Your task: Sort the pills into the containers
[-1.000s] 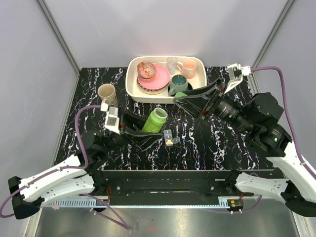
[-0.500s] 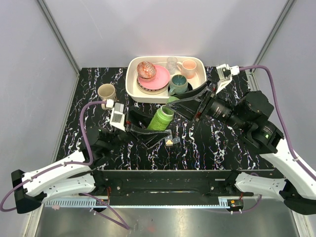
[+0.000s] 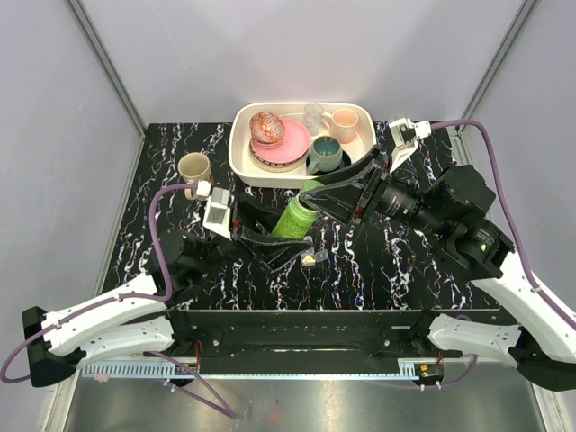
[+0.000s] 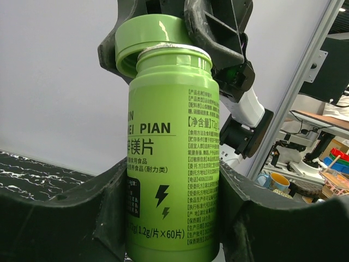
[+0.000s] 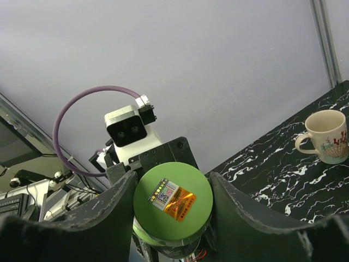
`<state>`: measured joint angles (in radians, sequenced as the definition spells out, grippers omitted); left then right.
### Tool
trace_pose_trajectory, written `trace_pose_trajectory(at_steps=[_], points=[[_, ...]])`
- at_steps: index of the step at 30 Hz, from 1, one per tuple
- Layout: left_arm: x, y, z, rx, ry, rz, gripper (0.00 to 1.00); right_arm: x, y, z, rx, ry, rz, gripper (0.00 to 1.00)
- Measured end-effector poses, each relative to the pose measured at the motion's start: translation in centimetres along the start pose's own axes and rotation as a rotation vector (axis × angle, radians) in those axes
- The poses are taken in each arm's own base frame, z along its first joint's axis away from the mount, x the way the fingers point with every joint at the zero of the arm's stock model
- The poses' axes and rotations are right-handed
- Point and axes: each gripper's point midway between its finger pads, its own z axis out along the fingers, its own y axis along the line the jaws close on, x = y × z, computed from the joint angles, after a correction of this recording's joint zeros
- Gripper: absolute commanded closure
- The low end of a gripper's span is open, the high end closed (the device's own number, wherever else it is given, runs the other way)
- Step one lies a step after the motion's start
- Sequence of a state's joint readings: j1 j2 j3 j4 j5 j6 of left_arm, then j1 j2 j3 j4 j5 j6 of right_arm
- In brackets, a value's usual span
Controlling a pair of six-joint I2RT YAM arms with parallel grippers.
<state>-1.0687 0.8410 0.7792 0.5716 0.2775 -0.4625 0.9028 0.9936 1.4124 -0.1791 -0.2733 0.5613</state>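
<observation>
Top external view: the left pincer (image 3: 281,232) is clamped round a green bottle (image 3: 295,216), which leans away from it toward the right pincer (image 3: 317,192). The right pincer comes in from the far right and is pinching the bottle's green cap (image 3: 312,186) between its two fingers.

From the left wrist, the bottle stands between that pincer's fingers (image 4: 71,218), gripped low on its body with the printed label facing the camera. The cap sits askew at the top, shifted left of the neck, and the neck's pale rim shows in front of it. I cannot tell whether cap and neck touch.

From the right wrist, the cap's flat top with its small sticker fills the gap between the fingers, and the left arm's camera block is just beyond it.

The pills (image 3: 310,260) are a small yellowish cluster on the table just off the left pincer's fingertips and below the bottle, on the near side of the right pincer. They lie in the clear containers (image 3: 320,256). Which compartment I cannot tell.

A beige mug (image 3: 193,168) stands beyond the left pincer. A white tray (image 3: 241,157) of dishes lies beyond both pincers.
</observation>
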Motion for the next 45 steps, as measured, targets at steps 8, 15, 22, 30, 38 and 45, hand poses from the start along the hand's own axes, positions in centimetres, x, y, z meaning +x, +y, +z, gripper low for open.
trace_pose_trajectory(at_steps=[8,15,22,30,38,45], points=[[0.3,0.1,0.1,-0.002,0.008,-0.001,1.00,0.3,0.9,0.1,-0.047,0.019,0.013,1.00],[0.4,0.2,0.2,-0.002,0.007,-0.001,1.00,1.1,1.2,0.4,-0.084,0.058,0.023,1.00],[0.3,0.0,0.2,0.002,0.006,-0.002,1.00,1.3,1.5,0.4,-0.109,0.062,-0.001,1.00],[0.6,-0.1,0.1,0.008,0.017,-0.006,1.00,1.7,1.6,0.2,-0.151,0.064,-0.074,1.00],[0.6,-0.8,0.1,0.042,0.022,-0.016,1.00,2.0,2.7,0.1,-0.233,0.079,-0.121,1.00],[0.9,-1.6,-0.1,0.079,0.040,-0.017,1.00,2.6,3.6,0.2,-0.315,0.109,-0.150,1.00]])
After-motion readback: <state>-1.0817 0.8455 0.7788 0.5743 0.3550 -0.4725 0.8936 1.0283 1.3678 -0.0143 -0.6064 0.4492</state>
